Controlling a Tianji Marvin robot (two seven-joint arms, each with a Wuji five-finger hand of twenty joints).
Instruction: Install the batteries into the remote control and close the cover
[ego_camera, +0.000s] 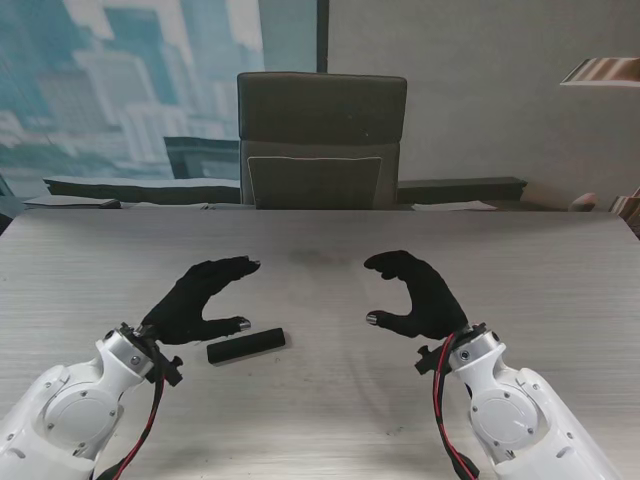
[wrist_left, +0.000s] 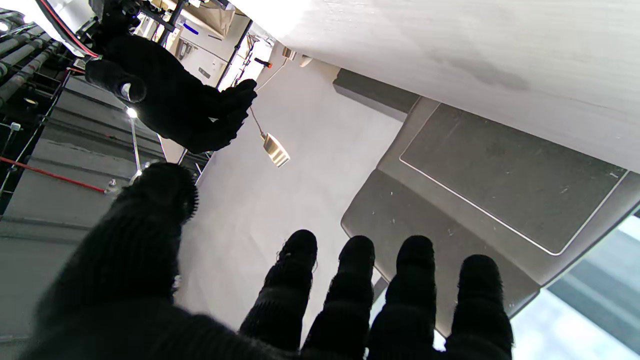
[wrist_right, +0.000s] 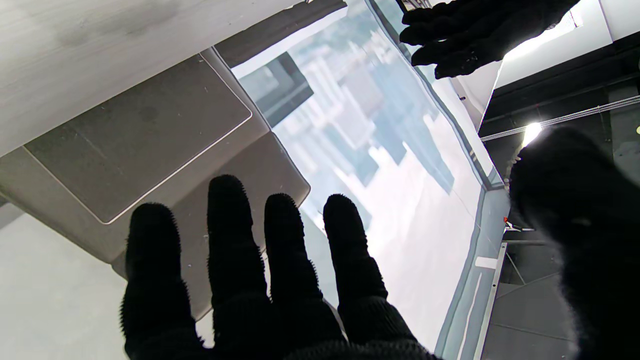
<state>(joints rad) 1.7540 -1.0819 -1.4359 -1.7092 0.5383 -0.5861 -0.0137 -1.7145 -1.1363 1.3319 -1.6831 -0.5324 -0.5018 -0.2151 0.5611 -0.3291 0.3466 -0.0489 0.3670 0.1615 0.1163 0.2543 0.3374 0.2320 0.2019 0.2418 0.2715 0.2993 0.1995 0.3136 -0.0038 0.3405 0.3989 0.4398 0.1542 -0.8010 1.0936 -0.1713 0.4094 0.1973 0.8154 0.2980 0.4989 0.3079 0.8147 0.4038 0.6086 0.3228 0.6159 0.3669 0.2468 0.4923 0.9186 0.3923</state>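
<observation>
A black remote control (ego_camera: 246, 346) lies flat on the wooden table (ego_camera: 320, 410), just nearer to me than my left hand's thumb. My left hand (ego_camera: 198, 298) in its black glove hovers beside it, fingers curved and apart, holding nothing. My right hand (ego_camera: 418, 293) hangs open to the right, thumb and fingers facing the left hand, also holding nothing. In the left wrist view my own fingers (wrist_left: 355, 290) point toward the chair and the right hand (wrist_left: 170, 95) shows beyond. The right wrist view shows the right hand's fingers (wrist_right: 280, 250) and the left hand (wrist_right: 470, 35). No batteries or cover can be made out.
A grey office chair (ego_camera: 320, 140) stands behind the table's far edge. A dark stain (ego_camera: 315, 257) marks the tabletop between the hands. A window with a city view fills the back left.
</observation>
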